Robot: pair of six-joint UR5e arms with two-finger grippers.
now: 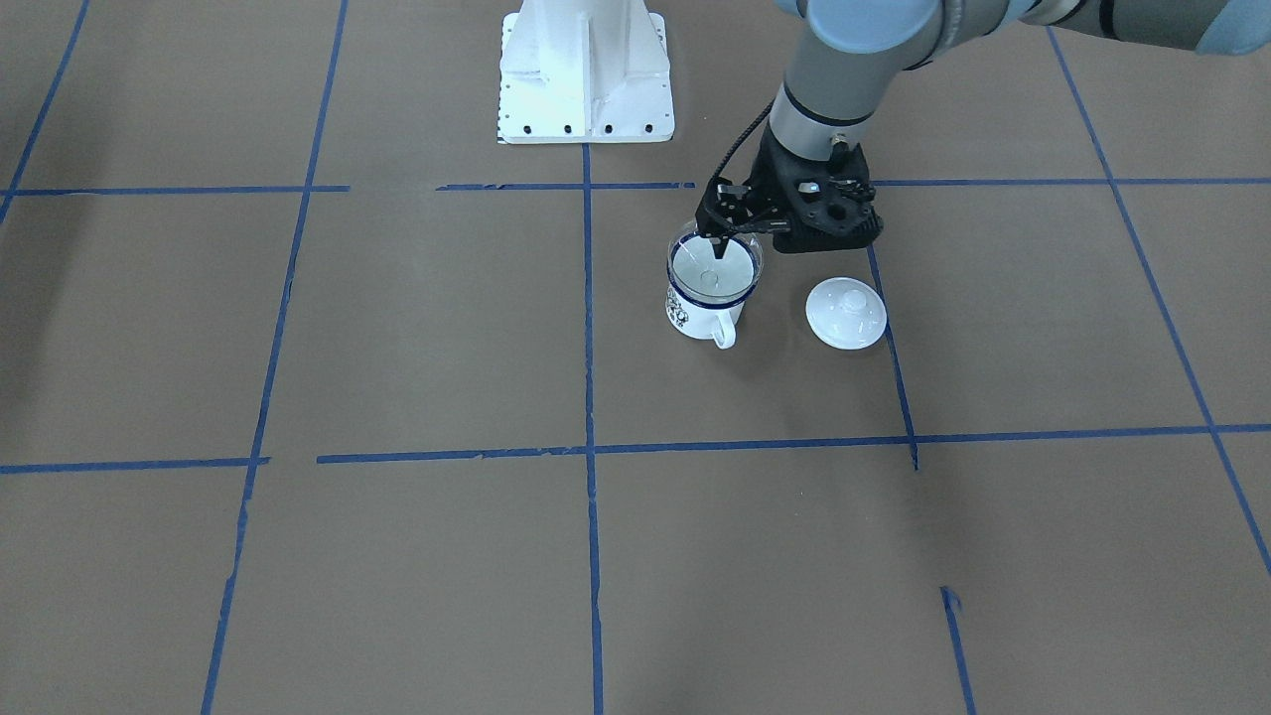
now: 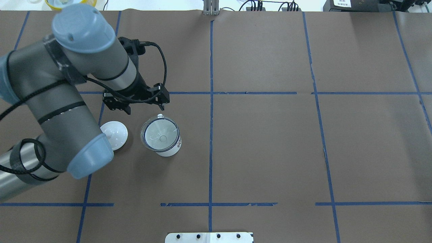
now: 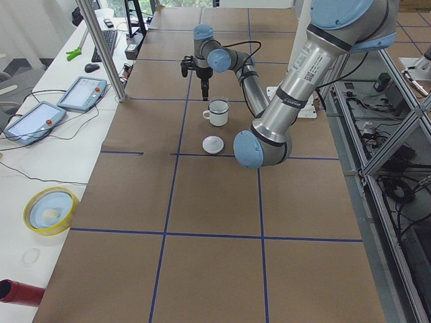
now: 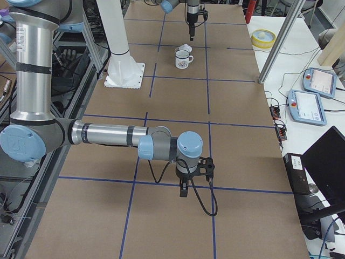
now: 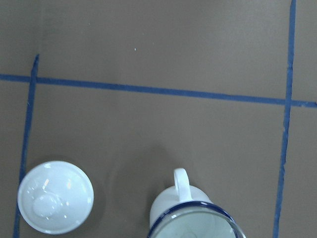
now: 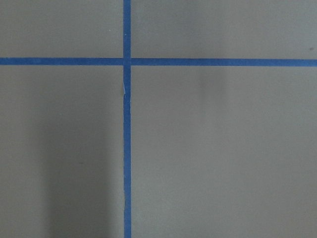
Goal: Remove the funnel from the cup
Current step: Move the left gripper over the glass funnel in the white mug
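Observation:
The cup [image 1: 695,316] is a white mug with a dark blue rim, standing upright left of the table's middle line in the overhead view [image 2: 172,148]. The clear funnel [image 1: 715,270] sits in its mouth, and also shows in the overhead view [image 2: 159,133]. My left gripper [image 1: 717,250] points straight down, raised above the handle-side rim, its fingers wide apart and holding nothing. It also shows in the overhead view [image 2: 162,107]. The left wrist view shows the mug's handle [image 5: 181,186] at its bottom edge. My right gripper [image 4: 184,189] hangs low over bare table far away; I cannot tell whether it is open or shut.
A white round knobbed lid [image 1: 846,313] lies on the table beside the mug, under my left forearm in the overhead view [image 2: 114,134]. The white robot base [image 1: 586,79] stands behind. Blue tape lines cross the brown table.

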